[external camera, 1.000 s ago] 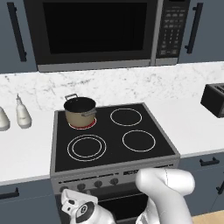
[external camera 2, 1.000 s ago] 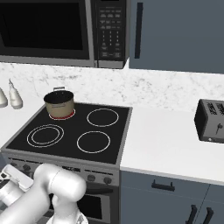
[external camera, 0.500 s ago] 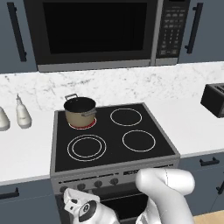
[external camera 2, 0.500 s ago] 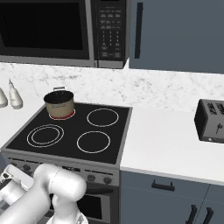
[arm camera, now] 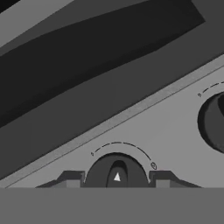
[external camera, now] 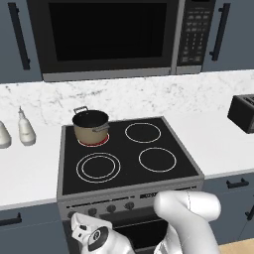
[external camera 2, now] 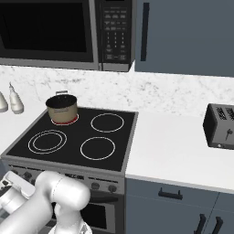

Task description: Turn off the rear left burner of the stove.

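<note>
In the hand view the two dark fingertips (arm camera: 72, 178) stand spread either side of a round dark knob (arm camera: 116, 173) at 6 o'clock, just beside it; whether they press it I cannot tell. A second knob (arm camera: 213, 122) sits at 3 o'clock. The gripper (external camera: 82, 231) is low at the stove (external camera: 129, 191) front. The rear left burner (external camera: 93, 140) glows red under the tan pot (external camera: 91, 126), at 11 o'clock on the cooktop.

Rear left burner (external camera: 93, 142): mostly under the tan pot (external camera: 90, 125) — red rim shows.
Second knob (arm camera: 214, 122): cut by the hand view's edge.
</note>
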Available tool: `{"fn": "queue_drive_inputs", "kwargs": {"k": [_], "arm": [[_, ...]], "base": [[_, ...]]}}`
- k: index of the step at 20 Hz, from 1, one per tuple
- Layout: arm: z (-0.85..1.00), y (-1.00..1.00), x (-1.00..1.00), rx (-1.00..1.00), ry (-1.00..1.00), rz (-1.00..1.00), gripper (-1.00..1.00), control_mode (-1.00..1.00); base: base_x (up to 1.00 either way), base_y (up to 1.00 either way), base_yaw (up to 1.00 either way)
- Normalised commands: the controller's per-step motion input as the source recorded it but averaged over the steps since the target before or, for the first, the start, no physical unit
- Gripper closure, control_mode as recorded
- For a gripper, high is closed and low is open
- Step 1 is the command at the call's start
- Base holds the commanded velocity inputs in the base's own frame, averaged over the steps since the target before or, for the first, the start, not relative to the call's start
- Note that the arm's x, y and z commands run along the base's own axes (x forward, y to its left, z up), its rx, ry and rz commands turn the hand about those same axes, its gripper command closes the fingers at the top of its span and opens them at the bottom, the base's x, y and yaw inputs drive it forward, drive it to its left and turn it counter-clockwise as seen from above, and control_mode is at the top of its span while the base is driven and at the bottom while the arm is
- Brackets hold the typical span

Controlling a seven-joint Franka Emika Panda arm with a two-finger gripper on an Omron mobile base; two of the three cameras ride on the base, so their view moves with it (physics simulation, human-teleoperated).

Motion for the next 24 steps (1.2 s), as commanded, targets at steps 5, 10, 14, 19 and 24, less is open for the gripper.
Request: {"fn": "queue_drive_inputs", "kwargs": {"k": [5,10,14,19,24], "arm": [[0.07,-0.07,0.0,0.2,0.0,-0.06,1.0,-1.0],[0.14,-0.35,0.0,0.39,0.0,-0.17,1.0,-1.0],[0.13,-0.43,0.0,0.47,0.0,-0.21,1.0,-1.0],[0.08,-0.49,0.0,0.53,0.0,-0.23,1.0,-1.0],[0.01,-0.51,0.0,0.56,0.0,-0.24,1.0,-1.0]], "base": [[0.0,0.0,0.0],[0.0,0.0,0.0],[0.0,0.0,0.0],[0.0,0.0,0.0],[0.0,0.0,0.0]]}}
